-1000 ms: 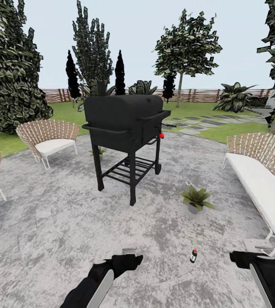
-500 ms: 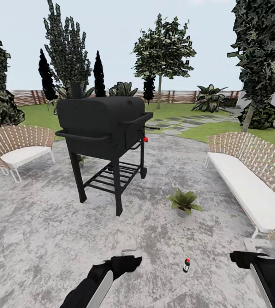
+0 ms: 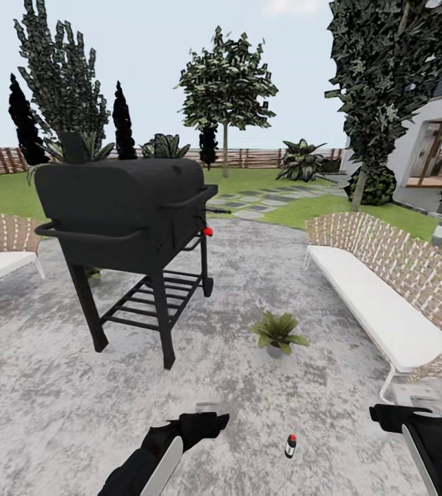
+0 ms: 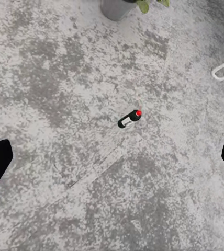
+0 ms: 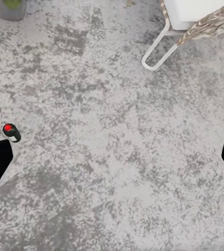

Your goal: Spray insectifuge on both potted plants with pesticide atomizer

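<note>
Pesticide atomizer (image 3: pixel 290 446), a small dark bottle with white label (no legible writing) and red tip, stands on the mottled grey stone patio (image 3: pixel 56 413) at lower centre-right, between both arms. Potted plant (image 3: pixel 277 333) sits mid-frame beside the black barbecue grill (image 3: pixel 121 207). Left gripper (image 4: pixel 112 157) and right gripper (image 5: pixel 112 157) are spread wide. Since the earlier frame the whole view has shifted left.

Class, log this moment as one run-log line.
phase: approach | pesticide atomizer: upright on patio | left gripper: open, empty | right gripper: open, empty | potted plant: ahead
</note>
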